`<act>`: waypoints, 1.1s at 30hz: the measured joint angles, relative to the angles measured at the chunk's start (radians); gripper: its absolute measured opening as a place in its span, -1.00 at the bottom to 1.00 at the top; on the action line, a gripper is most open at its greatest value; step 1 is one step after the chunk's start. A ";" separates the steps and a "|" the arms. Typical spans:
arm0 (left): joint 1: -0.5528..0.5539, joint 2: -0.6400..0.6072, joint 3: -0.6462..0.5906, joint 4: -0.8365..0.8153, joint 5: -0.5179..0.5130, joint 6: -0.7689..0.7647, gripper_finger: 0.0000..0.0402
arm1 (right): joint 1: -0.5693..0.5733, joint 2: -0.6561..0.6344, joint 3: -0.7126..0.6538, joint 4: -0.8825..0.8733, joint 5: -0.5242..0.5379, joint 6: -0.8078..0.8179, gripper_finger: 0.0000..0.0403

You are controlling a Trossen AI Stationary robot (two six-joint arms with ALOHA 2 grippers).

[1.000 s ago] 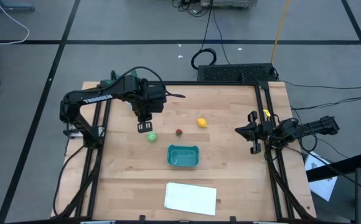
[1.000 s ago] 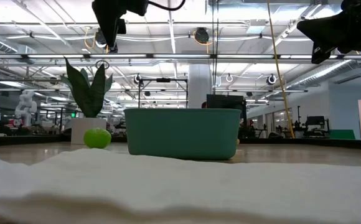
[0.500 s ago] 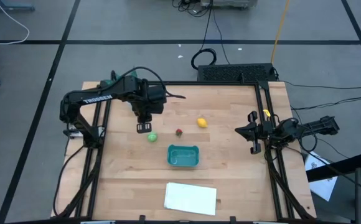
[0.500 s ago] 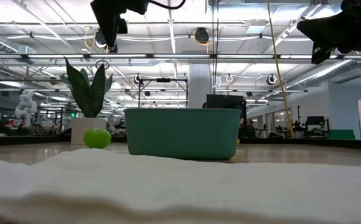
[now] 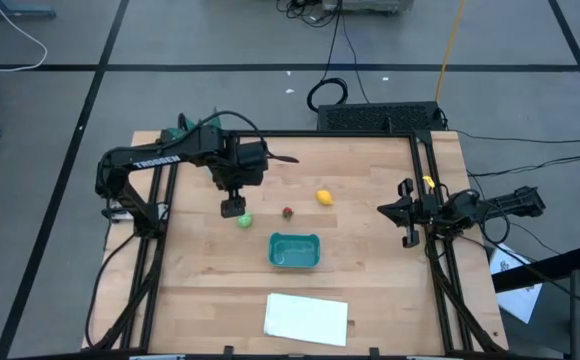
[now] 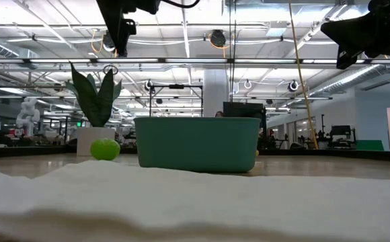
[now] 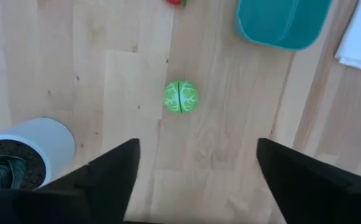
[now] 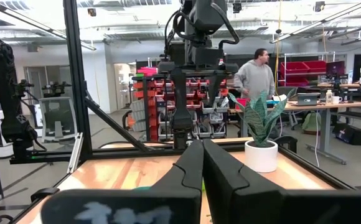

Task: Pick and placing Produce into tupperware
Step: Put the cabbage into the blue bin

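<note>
1. Jaws on my left gripper (image 5: 233, 208) are spread wide with nothing between them; from the left wrist camera I see both dark fingers (image 7: 112, 171) apart, and the round light-green produce (image 7: 180, 97) lies on the wood ahead of the gap between them.
2. From above, that gripper hangs over the left part of the table (image 5: 370, 290), just on the far side of the light-green produce (image 5: 244, 220), clear of it and raised off the wood.
3. At the far-left corner I can see the potted plant (image 6: 97, 107) in its white pot; the pot's rim also shows beside the left finger in the left wrist camera.
4. Right of the green piece sits the small red produce (image 5: 288, 212), alone on the bare wood and well apart from the gripper.
5. Nearer to me and slightly right of the red piece is the teal tupperware (image 5: 295, 250), upright; I see none of the three pieces inside it.
6. Near the front edge, by the tupperware, lies a flat white sheet (image 5: 306, 317).
7. Farther back and right of the red piece rests the yellow lemon-like produce (image 5: 324, 197), also on bare wood.
8. My right gripper (image 5: 403, 214) waits at the table's right edge; through the right wrist camera its fingers (image 8: 190, 165) are pressed together, holding nothing.
</note>
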 joint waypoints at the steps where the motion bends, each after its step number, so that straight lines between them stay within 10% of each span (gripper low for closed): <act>1: 0.000 0.000 0.000 0.000 0.000 0.000 0.69 | 0.000 0.000 0.000 0.000 0.000 0.000 -1.00; 18: -0.033 0.000 -0.164 0.020 -0.194 0.018 0.72 | 0.000 0.000 0.000 0.000 0.000 0.018 -1.00; 33: -0.045 0.000 -0.382 0.358 -0.120 0.125 0.76 | 0.000 0.000 0.000 0.000 0.000 0.018 -1.00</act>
